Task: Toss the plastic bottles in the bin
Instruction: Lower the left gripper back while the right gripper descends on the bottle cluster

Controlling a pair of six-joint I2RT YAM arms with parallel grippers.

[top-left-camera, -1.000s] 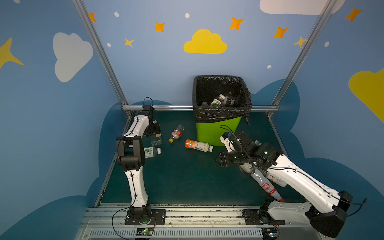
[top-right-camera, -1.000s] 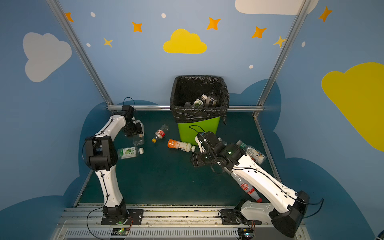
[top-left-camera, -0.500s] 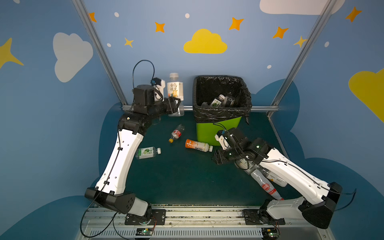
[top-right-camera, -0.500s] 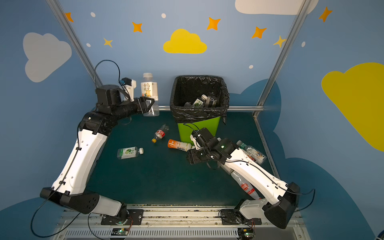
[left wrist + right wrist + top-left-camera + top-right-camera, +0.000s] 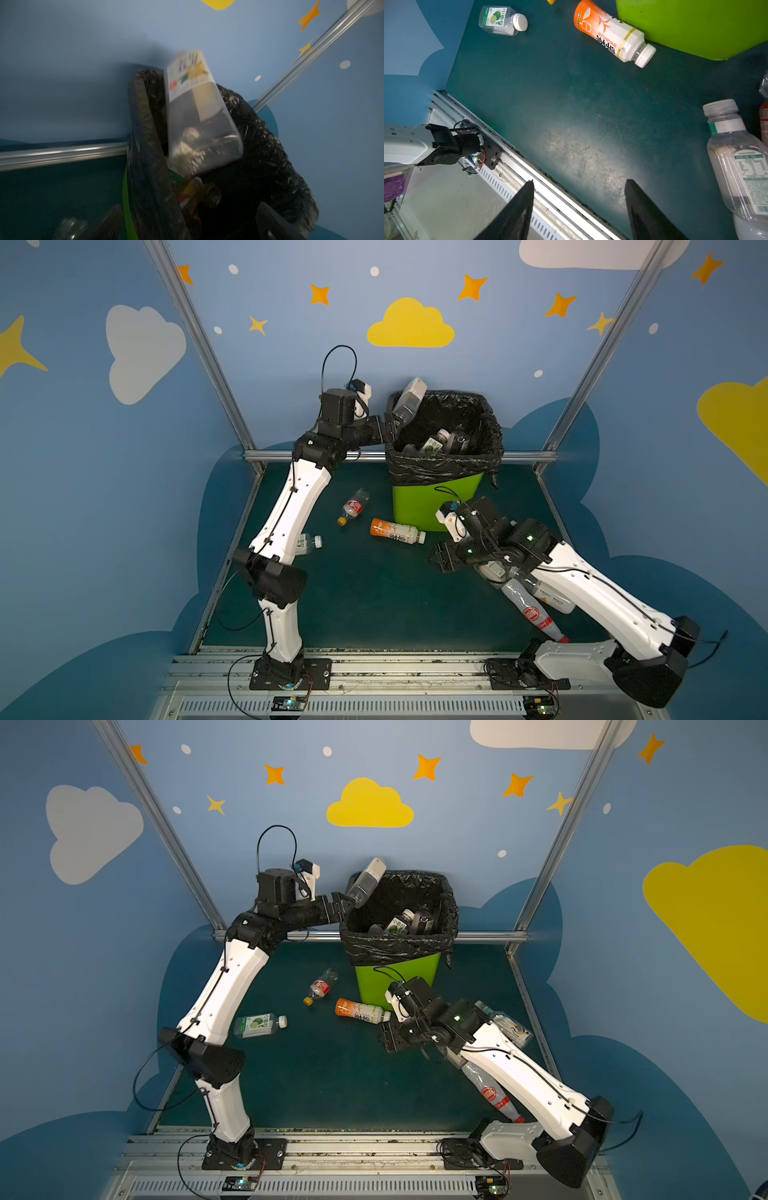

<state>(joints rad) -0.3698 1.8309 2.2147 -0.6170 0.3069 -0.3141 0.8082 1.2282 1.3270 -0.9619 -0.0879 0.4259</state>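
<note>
Plastic bottle (image 5: 409, 400) tilted over bin (image 5: 432, 502) rim, just beyond L pincer (image 5: 392, 423), jaws wide, empty.

Black Chinese characters on orange-label bottle (image 5: 610, 34), not legible; nothing else readable

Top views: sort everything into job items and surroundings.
Job: tall lime-green plastic bin with black liner; clear white-labelled bottle tilted above its rim; orange-labelled white bottle; clear red-labelled bottle with orange cap; clear lime-labelled bottle; long clear red-labelled bottle.
Surroundings: silver aluminium frame rail; yellow cloud sticker; dark green floor mat.
</note>
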